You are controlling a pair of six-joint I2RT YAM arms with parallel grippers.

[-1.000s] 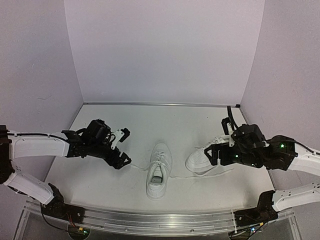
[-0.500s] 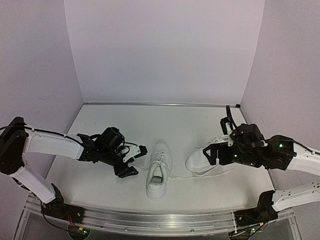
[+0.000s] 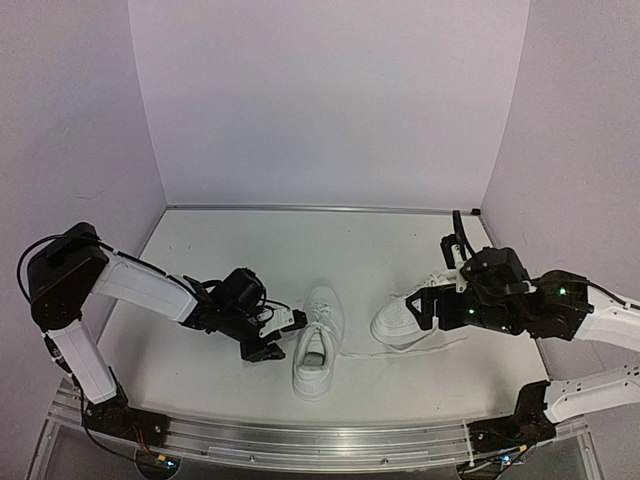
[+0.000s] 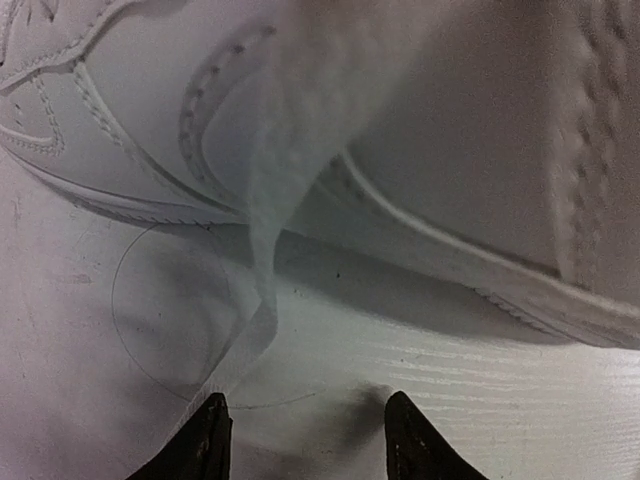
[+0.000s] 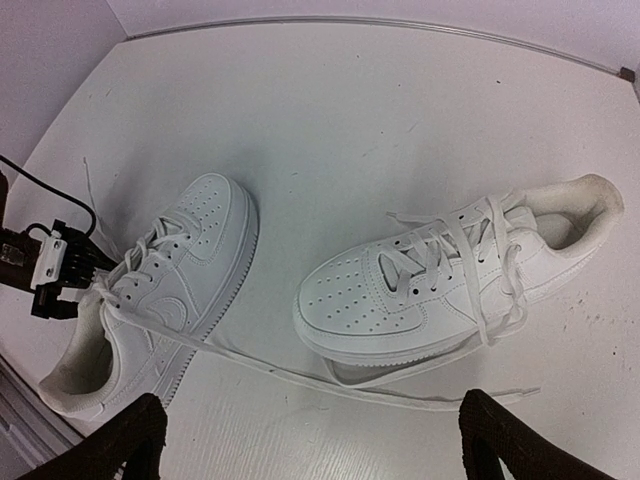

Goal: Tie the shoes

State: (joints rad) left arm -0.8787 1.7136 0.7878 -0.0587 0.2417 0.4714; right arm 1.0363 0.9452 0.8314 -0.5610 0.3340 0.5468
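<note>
White leather low-top sneakers (image 3: 318,340) sit untied at the table's 6 and 4 o'clock, so all the knotting's left: your left gripper (image 4: 305,420) is half-open by a flat white lace (image 4: 258,250), and your right gripper (image 5: 312,405) is wide open and empty.

The left arm (image 3: 140,285) and right arm (image 3: 610,325) are clad in white shells between black joints. The left hand (image 3: 283,333) and right hand (image 3: 432,303) are mainly black; green lights (image 3: 563,292) are lit on the right.
</note>
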